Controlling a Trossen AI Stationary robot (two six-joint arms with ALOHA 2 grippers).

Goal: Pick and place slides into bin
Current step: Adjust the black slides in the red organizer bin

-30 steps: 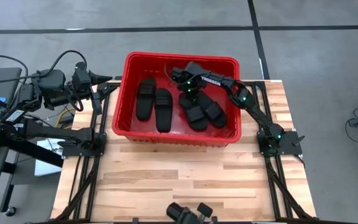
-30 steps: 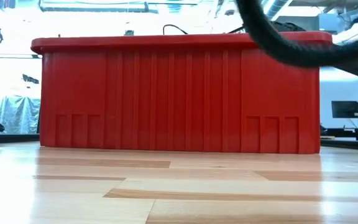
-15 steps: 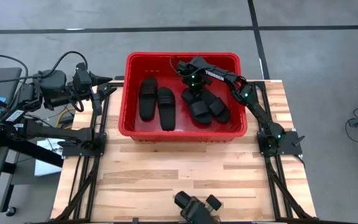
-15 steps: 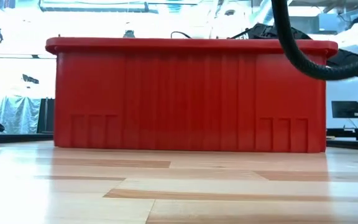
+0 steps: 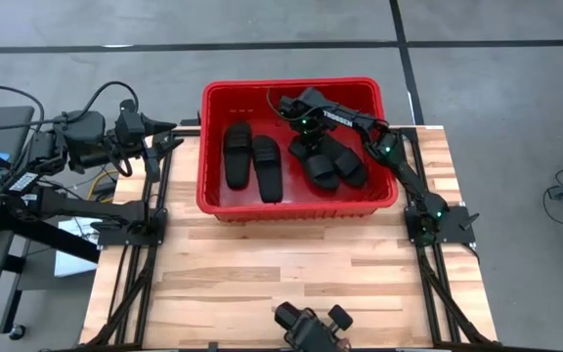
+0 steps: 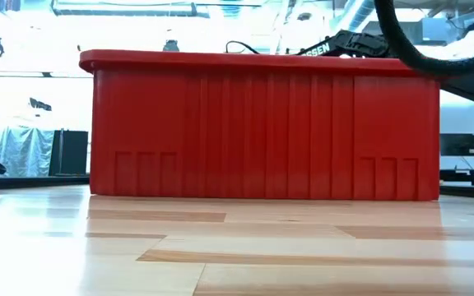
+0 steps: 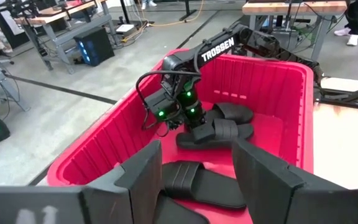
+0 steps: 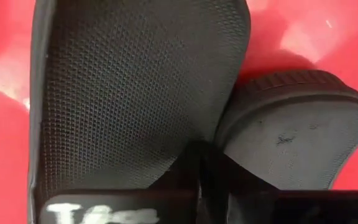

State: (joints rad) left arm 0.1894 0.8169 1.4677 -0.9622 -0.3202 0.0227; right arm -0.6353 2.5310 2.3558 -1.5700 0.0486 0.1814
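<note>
Since a second ago the bin (image 5: 299, 200) has slid rightward across the bench (image 5: 291, 274); all four slides (image 5: 267, 168) lie inside it. Right tool (image 5: 304, 137), pinched shut and empty, sits low among them; left tool (image 7: 194, 171) waits half open at the bin's left. Placing looks finished, so next the right arm should lift clear

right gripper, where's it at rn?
In the high view the right gripper is shut, down inside the red bin on its right half, at the far end of the right-hand pair of slides.

Red bin (image 5: 296, 200) sits on wooden table (image 5: 291, 274).
</note>
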